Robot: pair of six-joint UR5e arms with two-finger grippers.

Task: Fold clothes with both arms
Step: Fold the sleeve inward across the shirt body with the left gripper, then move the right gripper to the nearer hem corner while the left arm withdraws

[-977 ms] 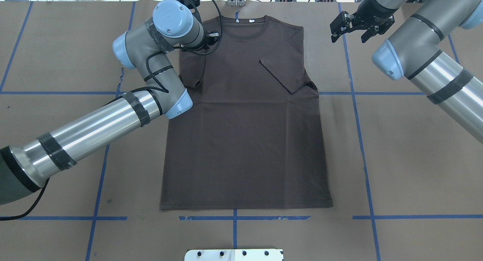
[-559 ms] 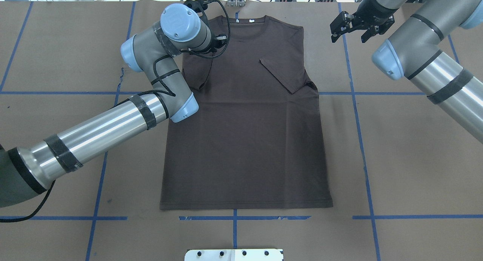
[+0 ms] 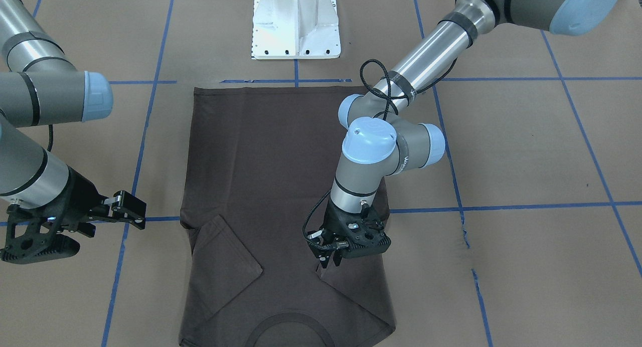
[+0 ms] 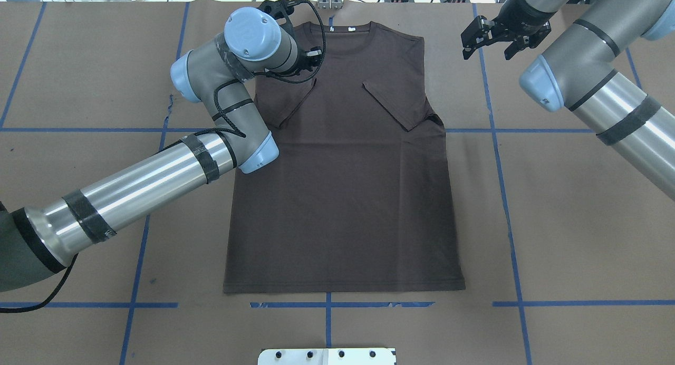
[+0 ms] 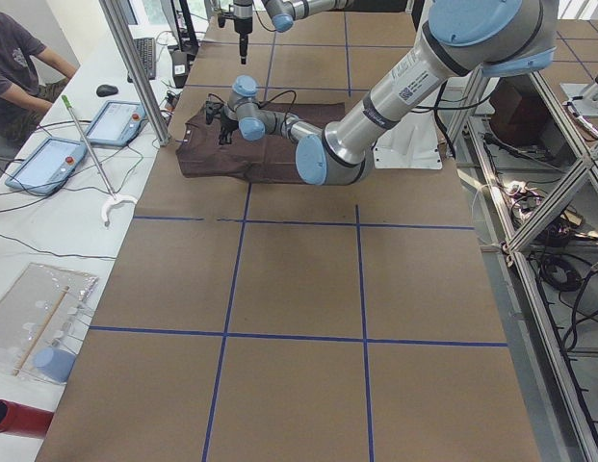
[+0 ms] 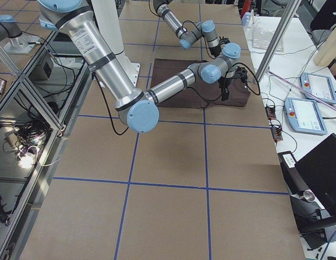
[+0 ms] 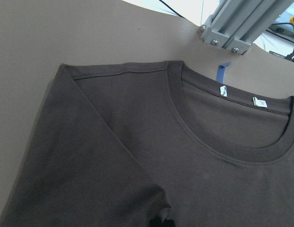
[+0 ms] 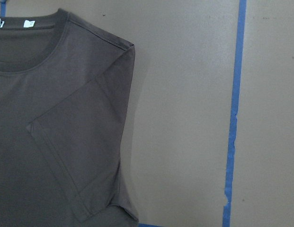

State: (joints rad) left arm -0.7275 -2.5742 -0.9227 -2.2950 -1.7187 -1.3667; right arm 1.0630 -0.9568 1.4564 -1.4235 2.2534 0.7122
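T-shirt (image 4: 343,196): thin, limp, light, creases easily; collar toward table (image 4: 79,64) far edge. Grip hems.
Left gripper (image 3: 330,262) opening, letting go of sleeve (image 4: 293,102).
Right gripper (image 4: 488,48) released, clear of the cloth.

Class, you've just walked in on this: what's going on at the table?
The left gripper is letting go of one sleeve of a dark brown short-sleeved T-shirt lying flat on the brown paper-covered table, leaving it folded inward over the chest. The opposite sleeve lies folded in too. The right gripper hangs open beside the shirt's shoulder, touching nothing.
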